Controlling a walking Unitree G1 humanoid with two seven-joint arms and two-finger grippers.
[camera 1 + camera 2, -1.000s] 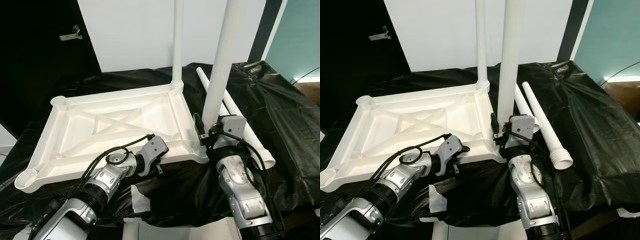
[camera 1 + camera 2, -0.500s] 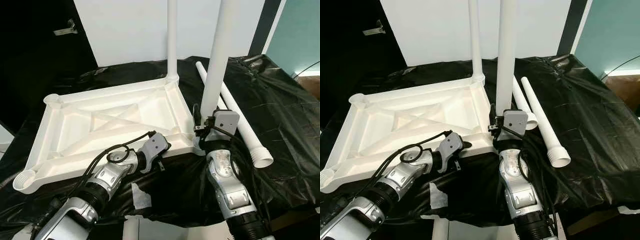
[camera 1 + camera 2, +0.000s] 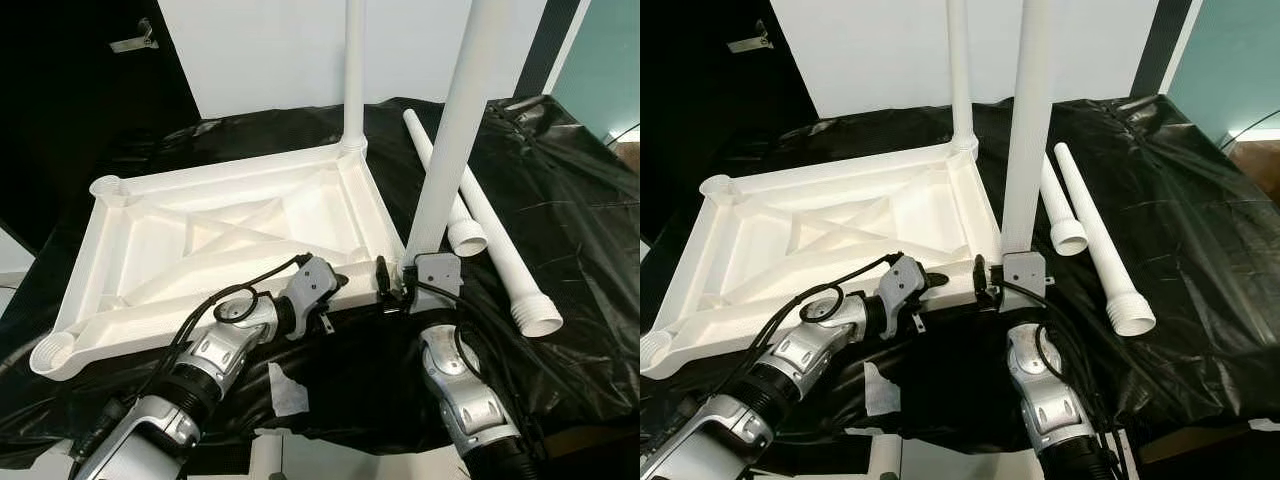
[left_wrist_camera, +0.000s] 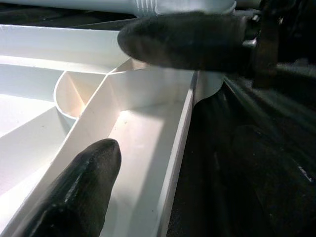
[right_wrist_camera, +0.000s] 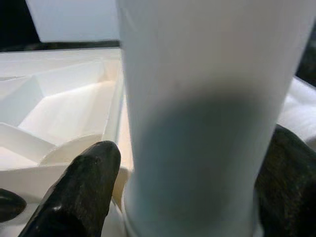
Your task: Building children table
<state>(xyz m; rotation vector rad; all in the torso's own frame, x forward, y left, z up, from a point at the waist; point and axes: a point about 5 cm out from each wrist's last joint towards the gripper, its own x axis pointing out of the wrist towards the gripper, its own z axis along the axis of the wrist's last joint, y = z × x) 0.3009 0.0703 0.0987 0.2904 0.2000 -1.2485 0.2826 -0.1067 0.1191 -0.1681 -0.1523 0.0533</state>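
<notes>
A white table top (image 3: 150, 225) lies upside down on the black-covered surface. One white leg (image 3: 354, 70) stands upright in its far right corner. A second leg (image 3: 452, 140) stands at the near right corner, and my right gripper (image 3: 412, 262) is open around its base; the leg (image 5: 197, 123) sits between both fingers (image 5: 89, 182). My left gripper (image 3: 335, 300) is at the table top's near rim, left of that corner. It is open, with its fingers (image 4: 79, 197) set wide apart on either side of the rim (image 4: 177, 148).
Two loose white legs (image 3: 500, 235) lie side by side on the black sheet (image 3: 570, 200), right of the table top. A strip of white tape (image 3: 288, 385) sticks to the sheet's front edge. A white wall is behind, with a dark area at the far left.
The camera has shifted. My right gripper now sits lower on the leg, at its base by the near right corner. The left gripper stays at the near rim.
</notes>
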